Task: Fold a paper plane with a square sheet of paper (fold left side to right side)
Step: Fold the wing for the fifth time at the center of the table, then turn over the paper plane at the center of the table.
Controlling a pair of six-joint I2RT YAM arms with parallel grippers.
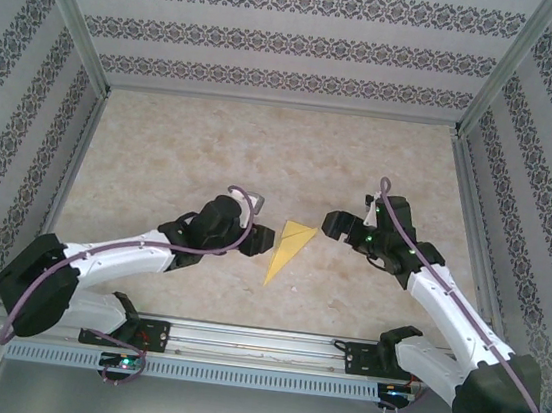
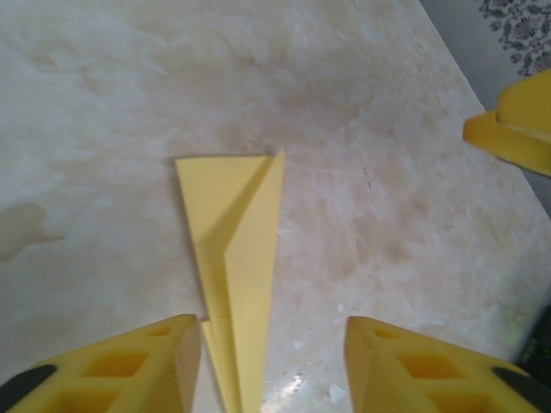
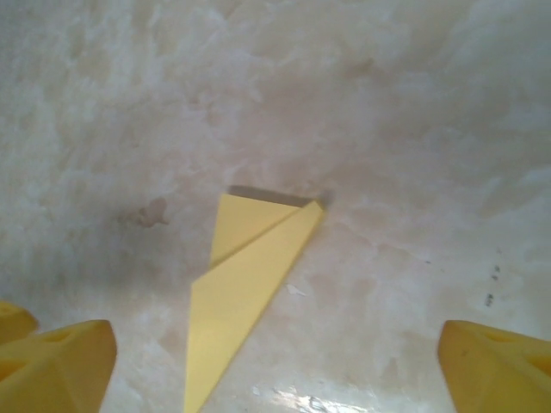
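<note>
Paper plane (image 1: 288, 248) lies flat on the table (image 1: 162, 152) between the arms, folded to a slim pointed dart. The left pincer (image 2: 277, 361) hovers to its left, jaws apart and holding nothing. The right pincer (image 3: 275, 366) gapes wide, also empty. Folding looks still under way.

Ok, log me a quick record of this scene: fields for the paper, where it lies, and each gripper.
paper: yellow paper plane, folded to a slim pointed dart
position: lying on the table between the two arms, point toward their bases
left gripper: open, jaws apart with nothing between them
right gripper: open wide, holding nothing, facing the dart
</note>
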